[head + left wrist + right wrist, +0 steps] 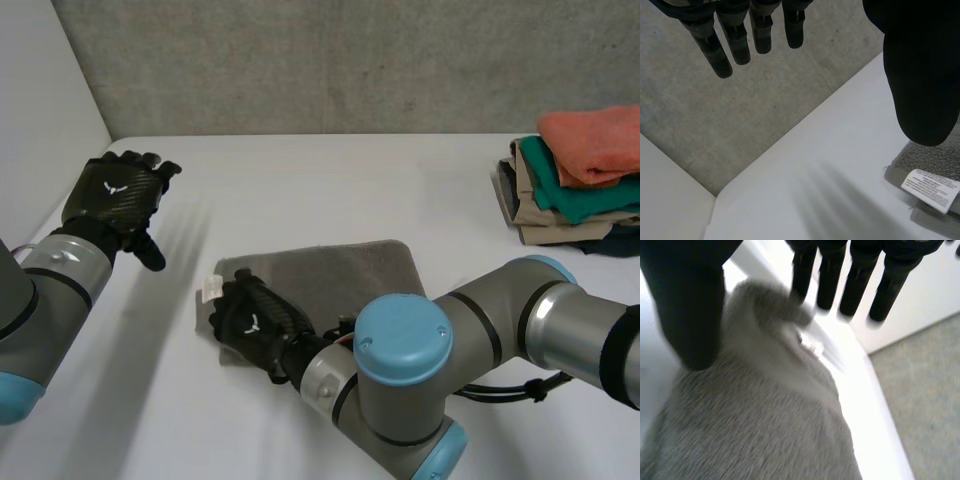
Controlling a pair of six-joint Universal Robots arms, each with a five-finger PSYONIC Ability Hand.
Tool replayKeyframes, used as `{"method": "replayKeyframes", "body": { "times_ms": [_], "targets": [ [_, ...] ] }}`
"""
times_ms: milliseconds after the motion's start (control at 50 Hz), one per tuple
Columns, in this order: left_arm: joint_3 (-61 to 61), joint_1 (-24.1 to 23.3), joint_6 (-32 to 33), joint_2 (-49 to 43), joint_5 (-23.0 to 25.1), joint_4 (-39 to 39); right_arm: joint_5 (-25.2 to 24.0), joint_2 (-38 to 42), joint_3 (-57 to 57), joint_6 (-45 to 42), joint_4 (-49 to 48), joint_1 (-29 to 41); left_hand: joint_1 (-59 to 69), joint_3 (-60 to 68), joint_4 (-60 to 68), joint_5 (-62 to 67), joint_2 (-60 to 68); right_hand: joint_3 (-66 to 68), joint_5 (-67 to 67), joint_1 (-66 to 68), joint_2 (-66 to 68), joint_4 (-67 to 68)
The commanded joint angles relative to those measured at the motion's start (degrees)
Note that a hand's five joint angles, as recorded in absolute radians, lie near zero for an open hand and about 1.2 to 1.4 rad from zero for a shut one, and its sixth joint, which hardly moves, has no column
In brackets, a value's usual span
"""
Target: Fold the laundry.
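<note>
While the left hand [112,195] hangs above the far left part of the white table [330,170], its fingers [740,45] are straight and spread with the thumb held apart, so it is open and holds nothing. A grey towel [345,272] lies folded flat near the middle of the table, and a small white label [212,288] sticks out at its left corner. The left wrist view shows that same corner and label just beyond the left thumb. The right hand [255,322] is moving over the left part of the towel, its grey arm reaching in from the right. In the right wrist view its fingers [860,285] are straight and lie over the cloth near the edge. The thumb stands off to the side and a soft ridge of towel rises between them. Nothing looks pinched, so this hand reads as open, moving over the cloth. Well apart, at the far right edge of the table, sits a stack of folded clothes [560,215] with an orange piece [595,140] on top, a teal one [570,190] under it, and tan and dark layers below.
</note>
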Motion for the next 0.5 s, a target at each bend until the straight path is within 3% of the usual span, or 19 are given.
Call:
{"method": "replayKeyframes", "body": {
  "times_ms": [20,140,280,340,380,400,420,500],
  "targets": [
    [0.84,-0.33,0.09,-0.02,0.03,0.05,4.76,-9.41,4.1,8.24,1.87,-5.12,0.02,-0.66,-0.45,-1.54,-0.62,-13.15,-11.7,-10.6,-11.33,-13.01],
    [0.93,-0.59,0.0,0.51,0.03,0.05,4.41,-15.58,10.16,21.87,3.72,-10.84,0.02,-0.66,-0.45,-1.54,-0.62,-13.15,-11.7,-10.6,-11.33,-13.01],
    [0.67,-2.52,0.0,0.24,0.03,0.05,5.11,-15.41,17.8,16.28,4.86,-19.87,-0.15,-0.83,-0.62,-1.7,-0.79,-13.15,-11.7,-10.6,-11.33,-13.01],
    [0.67,-2.79,-0.09,0.16,0.03,0.05,5.37,-15.41,19.22,12.14,5.04,-23.23,-0.15,-0.83,-0.62,-1.7,-0.79,0.67,2.12,3.22,2.49,0.81],
    [0.76,-2.79,0.0,0.16,0.03,0.05,5.55,-15.23,19.75,9.23,5.48,-24.99,-0.32,-1.0,-0.79,-1.87,-0.96,17.62,19.07,20.17,19.44,17.76],
    [0.76,-2.79,0.0,0.16,0.03,0.05,5.73,-15.14,19.84,8.61,5.56,-25.34,-0.15,-0.83,-0.62,-1.71,-0.79,30.03,31.49,32.59,31.86,30.18],
    [0.84,-2.79,0.0,0.16,0.03,0.05,5.9,-15.14,20.1,8.17,4.78,-25.87,-0.15,-0.83,-0.62,-1.7,-0.79,56.58,58.03,59.13,58.4,56.72],
    [1.02,-2.88,0.09,0.42,0.03,0.05,8.53,-17.24,19.58,8.34,-2.4,-25.35,-0.15,-0.83,-0.62,-1.7,-0.79,56.85,58.3,59.4,58.67,56.99]
  ]
}}
